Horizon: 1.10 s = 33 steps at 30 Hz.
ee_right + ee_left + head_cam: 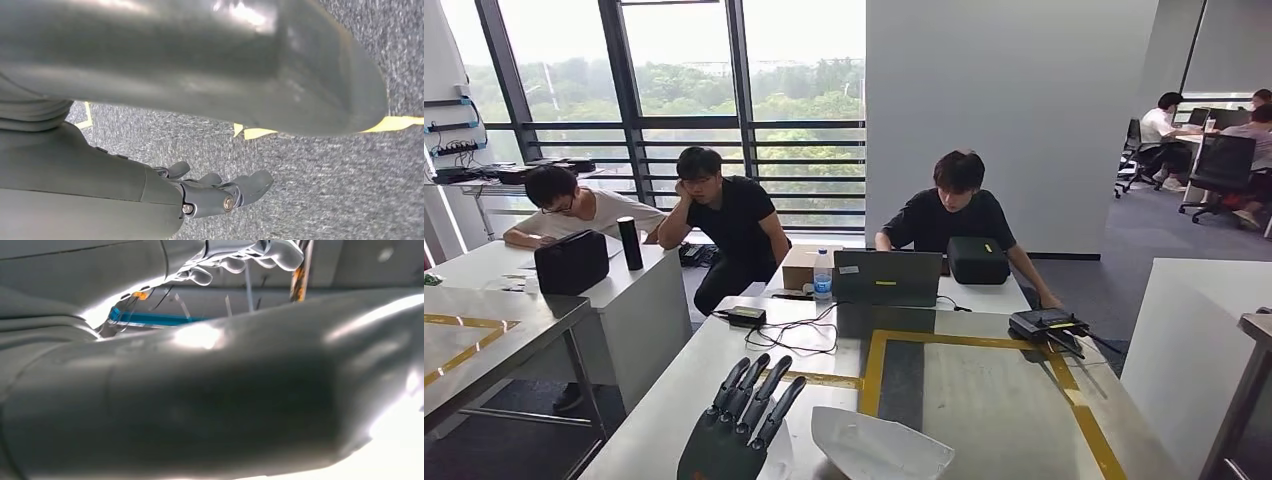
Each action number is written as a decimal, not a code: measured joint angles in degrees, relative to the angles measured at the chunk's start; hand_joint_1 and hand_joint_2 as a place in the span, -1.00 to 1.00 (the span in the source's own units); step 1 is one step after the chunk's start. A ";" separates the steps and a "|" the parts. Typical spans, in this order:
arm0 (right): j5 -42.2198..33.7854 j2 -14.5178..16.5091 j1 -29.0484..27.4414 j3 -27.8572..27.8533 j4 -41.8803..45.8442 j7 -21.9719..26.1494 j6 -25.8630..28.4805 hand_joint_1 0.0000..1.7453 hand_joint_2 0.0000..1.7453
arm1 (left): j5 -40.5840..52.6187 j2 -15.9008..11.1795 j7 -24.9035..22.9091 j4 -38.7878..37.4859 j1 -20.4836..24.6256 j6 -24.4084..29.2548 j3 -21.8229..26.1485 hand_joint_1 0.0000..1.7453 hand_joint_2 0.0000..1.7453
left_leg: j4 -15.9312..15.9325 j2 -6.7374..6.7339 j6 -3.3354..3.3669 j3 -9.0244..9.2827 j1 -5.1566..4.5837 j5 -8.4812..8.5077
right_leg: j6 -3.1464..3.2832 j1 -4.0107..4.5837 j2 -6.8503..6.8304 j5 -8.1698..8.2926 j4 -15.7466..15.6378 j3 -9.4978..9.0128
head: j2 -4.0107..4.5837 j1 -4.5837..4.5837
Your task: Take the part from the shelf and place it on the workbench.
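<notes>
At the near edge of the workbench (984, 400), partly over the yellow tape outline (871, 372) — the white part (879, 447), lying on the steel top and seemingly at rest. Immediately to its left, the left hand (746, 400), dark fingers stretched out flat and apart over the bench, nothing between them. Cannot tell whether the thumb touches the part, since the left wrist view is blocked by the hand's own grey cover.

Down at the robot's side, above the grey carpet (325, 200), the right hand (220, 192) — fingers loosely bent and spread, holding nothing.

Judged from this: the placing step, at or near its end, with the part on the bench rather than on a shelf. Next called for: drawing the left hand back and away without brushing the part, which looks light and sits close to the bench edge, so easily nudged off.
</notes>
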<state>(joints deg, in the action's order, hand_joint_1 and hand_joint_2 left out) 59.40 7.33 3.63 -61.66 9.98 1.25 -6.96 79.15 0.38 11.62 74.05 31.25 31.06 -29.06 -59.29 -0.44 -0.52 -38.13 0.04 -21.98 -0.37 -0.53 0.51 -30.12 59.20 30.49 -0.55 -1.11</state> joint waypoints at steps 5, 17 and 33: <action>0.45 0.08 0.06 -0.35 0.01 -0.56 0.05 -1.00 -1.00 | -0.31 0.10 -0.19 3.71 -2.74 -0.80 -0.91 -1.00 -1.00 | -9.34 0.26 -1.27 -3.11 0.29 -8.57 | 1.73 -0.22 -0.32 2.49 -0.27 2.30 | 0.00 0.18; 1.48 0.33 -0.08 -0.35 -0.01 -0.68 0.55 -1.00 -1.00 | -11.60 -0.28 2.75 3.30 -7.48 -3.94 0.07 -1.00 -1.00 | 1.54 0.43 1.44 8.48 -0.40 -7.41 | -0.82 -0.32 -0.32 7.98 -0.66 7.83 | 0.00 0.22; 2.97 0.14 -0.80 -0.35 0.01 -2.06 -1.09 -1.00 -1.00 | -42.36 -4.87 -8.09 -50.77 -14.54 -25.05 26.90 -1.00 -1.00 | -0.02 -0.69 -0.41 -0.38 -0.31 -0.81 | 1.62 0.23 0.23 0.74 -1.65 -1.17 | 0.00 0.09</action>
<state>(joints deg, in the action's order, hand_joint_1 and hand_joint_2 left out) 62.37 7.46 2.83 -62.01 9.99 -0.81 -8.05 36.80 -4.50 3.53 23.29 16.71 6.01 -2.16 -59.31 -1.13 -0.94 -38.51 -0.27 -22.79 1.25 -0.30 0.74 -29.38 57.55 29.33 -0.55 -1.02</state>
